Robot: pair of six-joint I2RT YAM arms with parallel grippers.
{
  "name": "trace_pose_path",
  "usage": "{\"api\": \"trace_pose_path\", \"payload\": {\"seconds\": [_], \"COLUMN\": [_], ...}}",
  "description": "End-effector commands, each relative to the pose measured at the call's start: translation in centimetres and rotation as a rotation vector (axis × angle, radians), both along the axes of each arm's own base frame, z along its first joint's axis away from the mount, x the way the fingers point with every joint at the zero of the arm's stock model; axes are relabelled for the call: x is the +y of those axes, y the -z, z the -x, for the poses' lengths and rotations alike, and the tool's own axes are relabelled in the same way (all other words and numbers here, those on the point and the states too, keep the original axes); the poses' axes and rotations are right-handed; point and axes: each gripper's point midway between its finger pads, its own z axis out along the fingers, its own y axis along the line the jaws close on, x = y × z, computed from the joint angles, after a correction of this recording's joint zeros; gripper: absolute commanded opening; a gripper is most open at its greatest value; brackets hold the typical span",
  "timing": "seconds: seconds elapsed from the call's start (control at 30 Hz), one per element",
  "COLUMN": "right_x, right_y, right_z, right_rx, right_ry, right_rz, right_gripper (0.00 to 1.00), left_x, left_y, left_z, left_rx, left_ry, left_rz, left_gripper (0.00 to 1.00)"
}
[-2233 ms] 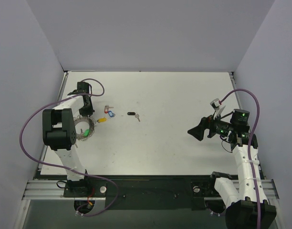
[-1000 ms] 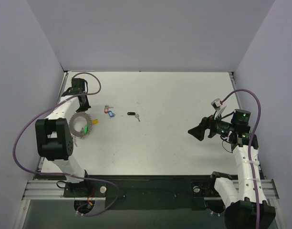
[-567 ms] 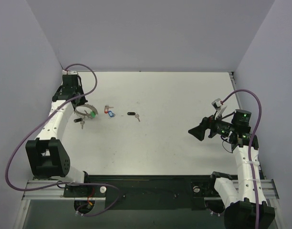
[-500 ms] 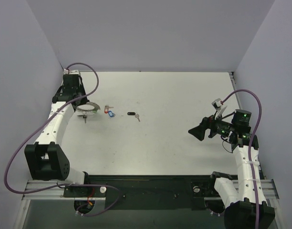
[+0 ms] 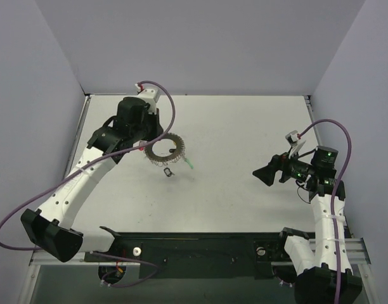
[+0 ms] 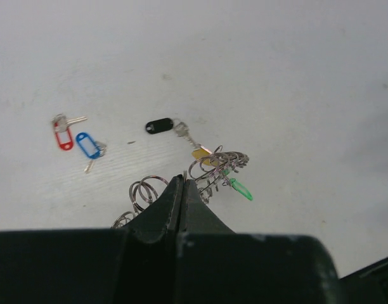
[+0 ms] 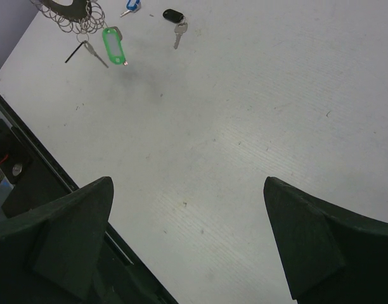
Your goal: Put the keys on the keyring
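Presently we note the left gripper (image 6: 182, 182) shut tight, its two fingers pressed together with no gap visible, pinching the rim of the keyring (image 5: 165, 149). The keyring is held out over the table (image 5: 245, 126), left of centre. In the left wrist view only its wire loops (image 6: 143, 190) show, bunched on either side of the fingertips.

From the keyring's loops hangs a green key (image 7: 113, 44), its tag swinging below the rim on the side towards the right arm (its shadow falls on the table beside it). A small dark piece (image 5: 168, 171) also dangles under the keyring; we cannot tell what it is. A yellow tag (image 6: 203, 153) sits right against the loops; whether it is hooked on, we cannot tell.

Beyond the keyring, lying flat on the table, we see a black key (image 6: 161, 126) just past the loops. A red key (image 6: 62, 134) and a blue key (image 6: 88, 144) lie side by side, further out from the loops and well apart from the black one.

Well apart from the keyring, the right gripper (image 7: 187, 182) hangs above bare table with its jaws spread wide, holding nothing.
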Motion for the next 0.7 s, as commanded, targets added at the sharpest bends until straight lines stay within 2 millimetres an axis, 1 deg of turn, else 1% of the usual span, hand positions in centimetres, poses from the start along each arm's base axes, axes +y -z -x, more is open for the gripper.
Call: {"api": "trace_pose_path", "payload": {"seconds": [0.0,0.03,0.07,0.1,0.13,0.17,0.2,0.23,0.27,0.3,0.33,0.37,0.4,0.43,0.47,0.5,0.53,0.57,0.6,0.63,0.67], "right_x": [-0.1,-0.3,-0.4,-0.7,-0.8,-1.0,-1.1,-1.2,-1.4,-1.6,-1.8,-2.0,-2.2,-2.5,-2.8,-3.2,-3.4,-3.7,-4.0,-4.3,-4.6], "right_y": [-1.5,-1.5,-1.7,-1.7,-1.7,-1.8,-1.8,-1.8,-2.0,-2.0,-2.1,-2.0,-2.1,-2.1,-2.2,-2.1,-2.0,-2.0,-2.0,-1.9,-1.9], "right_z": [-0.1,-0.2,-0.2,-0.4,-0.4,-0.5,-0.5,-0.5,-0.6,-0.7,-0.8,-0.9,-1.0,-1.1,-1.2,-1.4,-1.5,-1.6,-1.7,-1.8,-2.0], "right_rx": [-0.052,-0.054,-0.058,-0.058,-0.055,-0.059,-0.058,-0.056,-0.062,-0.058,-0.060,-0.058,-0.059,-0.056,-0.059,-0.052,-0.051,-0.049,-0.049,-0.044,-0.043], "right_ry": [-0.008,0.002,0.008,0.023,0.028,0.038,0.043,0.051,0.062,0.073,0.083,0.096,0.108,0.124,0.140,0.162,0.174,0.192,0.206,0.223,0.242], "right_rz": [-0.012,-0.012,-0.010,-0.007,-0.011,-0.007,-0.008,-0.005,-0.001,0.000,0.003,0.008,0.011,0.016,0.021,0.027,0.031,0.037,0.039,0.042,0.046], "right_gripper": [1.00,1.00,1.00,1.00,1.00,1.00,1.00,1.00,1.00,1.00,1.00,1.00,1.00,1.00,1.00,1.00,1.00,1.00,1.00,1.00,1.00], "left_x": [-6.9,-9.1,-10.3,-12.5,-13.6,-15.7,-16.9,-18.7,-19.9,-21.5,-22.8,-23.9,-25.2,-26.1,-27.0,-27.8,-28.6,-29.4,-30.2,-30.7,-31.4], "left_y": [-4.5,-4.2,-4.0,-3.2,-3.7,-2.6,-3.0,-1.8,-2.5,-1.0,-1.5,-0.4,-0.9,0.4,-0.3,0.7,0.1,1.0,0.3,1.0,0.5], "left_z": [1.0,1.6,1.7,2.1,2.1,2.6,2.7,3.0,3.0,3.2,3.6,3.4,3.7,3.5,3.5,3.2,3.1,2.8,2.6,2.4,2.4], "left_rx": [-0.074,-0.060,-0.053,-0.034,-0.044,-0.017,-0.030,-0.008,-0.023,-0.002,-0.013,0.003,-0.004,0.015,0.001,0.018,0.009,0.021,0.012,0.022,0.017], "left_ry": [0.148,0.196,0.219,0.263,0.281,0.321,0.343,0.375,0.394,0.423,0.449,0.459,0.496,0.512,0.525,0.536,0.550,0.556,0.569,0.576,0.587], "left_rz": [0.135,0.143,0.146,0.138,0.152,0.150,0.165,0.150,0.161,0.135,0.142,0.128,0.152,0.143,0.158,0.157,0.181,0.180,0.213,0.213,0.241], "left_gripper": [0.00,0.00,0.00,0.00,0.00,0.00,0.00,0.00,0.00,0.00,0.00,0.00,0.00,0.00,0.00,0.00,0.00,0.00,0.00,0.00,0.00]}}
